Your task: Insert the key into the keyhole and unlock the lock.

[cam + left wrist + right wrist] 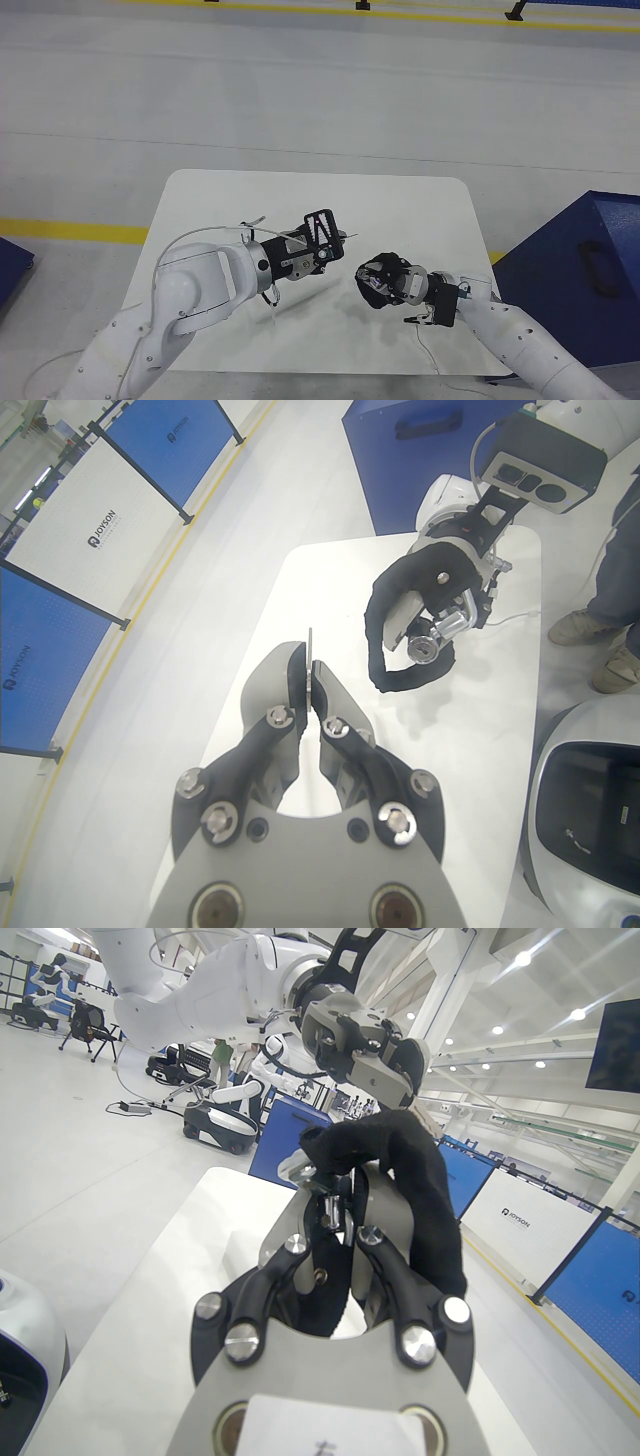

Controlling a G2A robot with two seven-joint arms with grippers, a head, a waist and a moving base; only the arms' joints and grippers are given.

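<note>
The left gripper (311, 680) was closed narrowly on the key (310, 647). It pinched the key flat between its pads so that the thin metal edge stuck out straight ahead of the fingertips, free to enter a slot. Ahead of that tip and off to one side, well clear of it, hung the lock (442, 627). Its keyhole (423, 648) was turned back toward the key, apparently so the two could meet end-on. Behind that face the right gripper (340, 1193) was clamped on the lock's chrome body, steadying it above the table (500, 760). The black fabric-sheathed cable (400, 682) looped loosely around its fingers. Insertion seemed not yet begun.
</note>
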